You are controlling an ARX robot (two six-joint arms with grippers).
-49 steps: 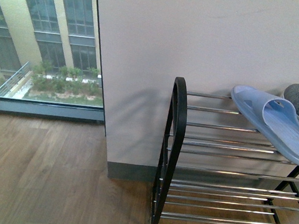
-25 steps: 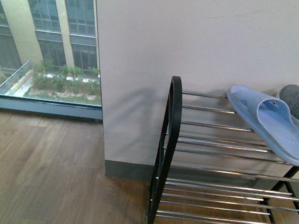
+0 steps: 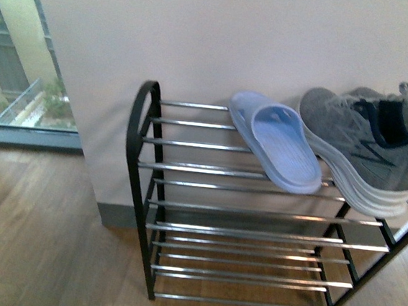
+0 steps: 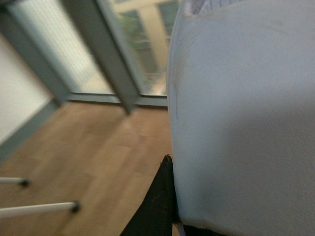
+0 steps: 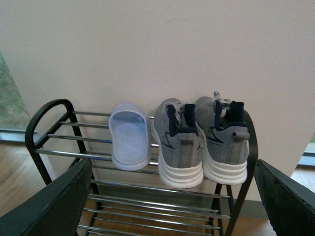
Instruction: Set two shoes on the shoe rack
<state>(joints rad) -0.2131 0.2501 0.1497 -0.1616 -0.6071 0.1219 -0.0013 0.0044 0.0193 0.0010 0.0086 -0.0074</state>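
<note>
Grey shoes point(image 5: 199, 142) sitting on rack point(image 5: 49, 110) | soft knit, light; grabbing at collar | R gripper point(image 5: 172, 206) spread | L gripper shut

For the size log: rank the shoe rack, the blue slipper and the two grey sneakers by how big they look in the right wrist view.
1. shoe rack, largest by far.
2. The two sneakers, left one and right one: they look alike, so no ranking between them.
3. blue slipper, smallest.
</note>
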